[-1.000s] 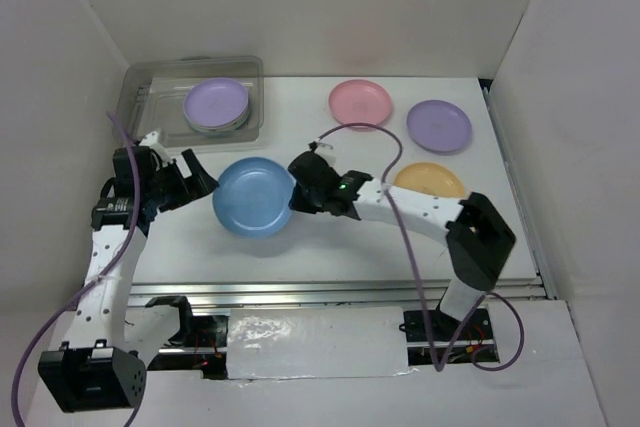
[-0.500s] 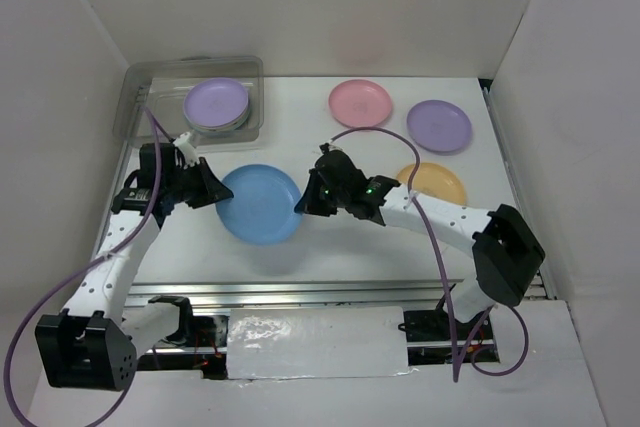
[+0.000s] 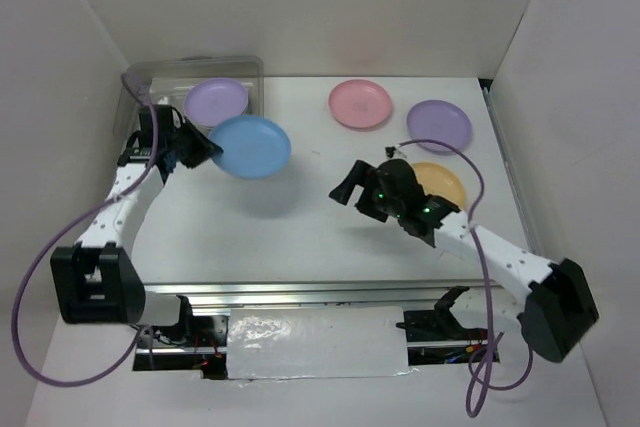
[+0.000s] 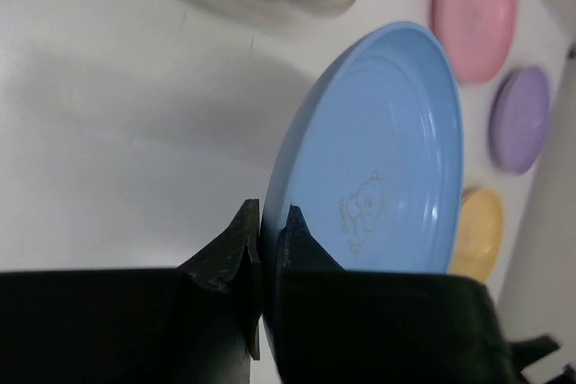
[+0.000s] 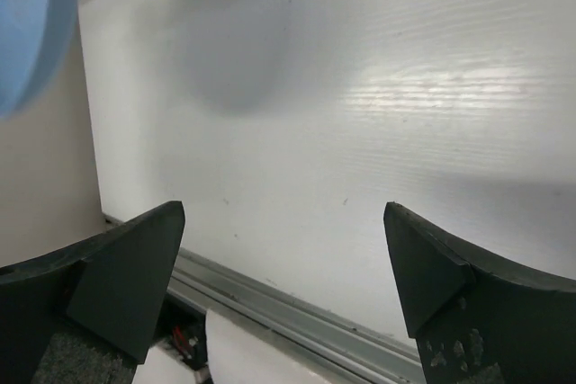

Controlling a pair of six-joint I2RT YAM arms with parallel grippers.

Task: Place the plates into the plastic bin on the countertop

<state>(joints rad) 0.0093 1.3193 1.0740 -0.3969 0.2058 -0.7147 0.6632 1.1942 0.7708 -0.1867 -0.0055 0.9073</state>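
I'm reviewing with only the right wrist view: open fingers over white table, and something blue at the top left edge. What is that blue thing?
Observer: It's the light blue plate, clamped by its rim in the left gripper.
Operator: Is it in the bin?
Observer: No. The top view shows it held in the air by the near right corner of the plastic bin, not inside it.
Operator: Is anything in the bin?
Observer: Yes, a purple plate lies in it.
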